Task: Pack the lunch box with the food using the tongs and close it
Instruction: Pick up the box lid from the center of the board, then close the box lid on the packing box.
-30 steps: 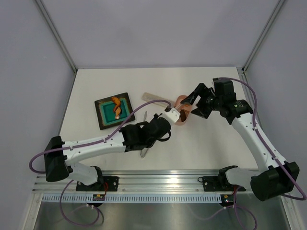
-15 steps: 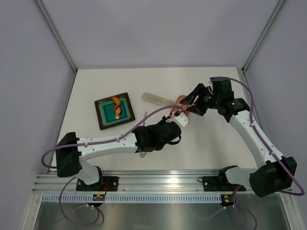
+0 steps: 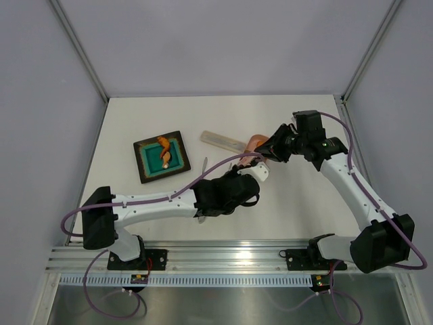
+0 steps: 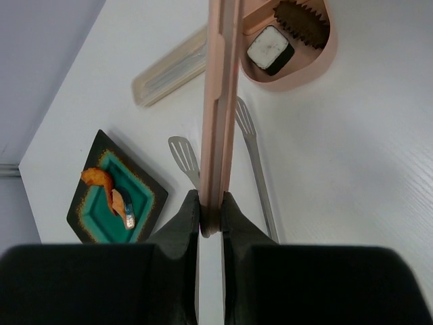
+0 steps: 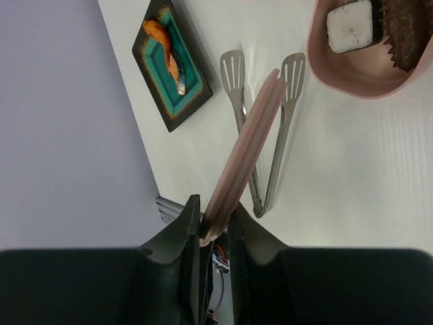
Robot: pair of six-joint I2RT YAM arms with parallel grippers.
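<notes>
- Change, left hand [image 4: 212, 205]: a second ago it held the lid [image 4: 222, 81] to the near-left of the lunch box [image 5: 345, 84]. It has since moved up against the box's near side.
- Change, right hand [image 5: 215, 215]: its fingers [image 5: 191, 218] were spread wide a second ago and have drawn in onto the lid.
- Change, tongs [image 5: 275, 149]: in the top view the left arm now covers more of them.
- Unchanged: the tray [image 3: 140, 161] is well to the left of the box. The pale case [image 3: 222, 140] is near the box's left side. The box has not moved on the surface [image 3: 304, 203].
- Top view only: both arms meet at the box, and the lid is lost among the hands.
- Wrist views only: the box is open and holds a white-topped piece [image 4: 269, 49] beside a dark brown fluted piece [image 4: 304, 20]. An orange piece [image 4: 101, 179] is on the tray. The tongs lie flat on the surface to the near-left of the box, under the raised lid.
- Left hand, state: clenched on the lid's rim, with the lid edge-on.
- Right hand, state: closed on the lid, with a finger against each face.
- Neither wrist view shows the other hand.
</notes>
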